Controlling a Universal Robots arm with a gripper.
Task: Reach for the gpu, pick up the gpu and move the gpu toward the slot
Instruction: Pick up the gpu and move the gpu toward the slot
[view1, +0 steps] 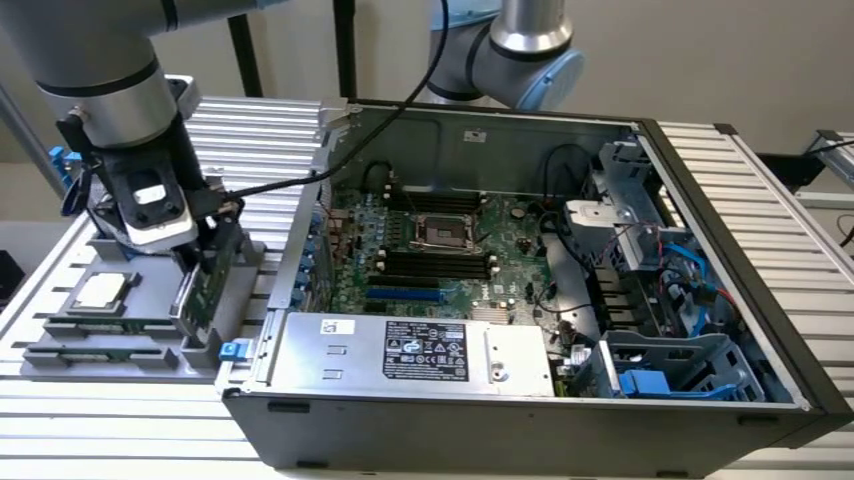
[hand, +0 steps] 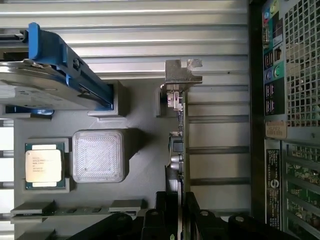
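Sitting over the near end of the gpu (hand: 183, 145), the claw (hand: 181, 220): can't tell if it's open or clamped. The gpu stands on edge in its grey holder (hand: 145, 170), long axis running straight away from the claw to the silver bracket (hand: 183, 72), computer case (hand: 292, 75) alongside

Looks down on the thin edge of the graphics card (hand: 183, 145), standing upright in a grey tray (hand: 144, 167), with its metal bracket (hand: 183, 74) at the end away from the gripper (hand: 180, 202). Hangs over the card's other end. Takes in a processor chip (hand: 44, 165) and a ribbed block (hand: 98, 156) side by side in the same tray, a blue-railed hard drive (hand: 42, 82) near them, and a computer case (hand: 295, 75) on the card's other side.
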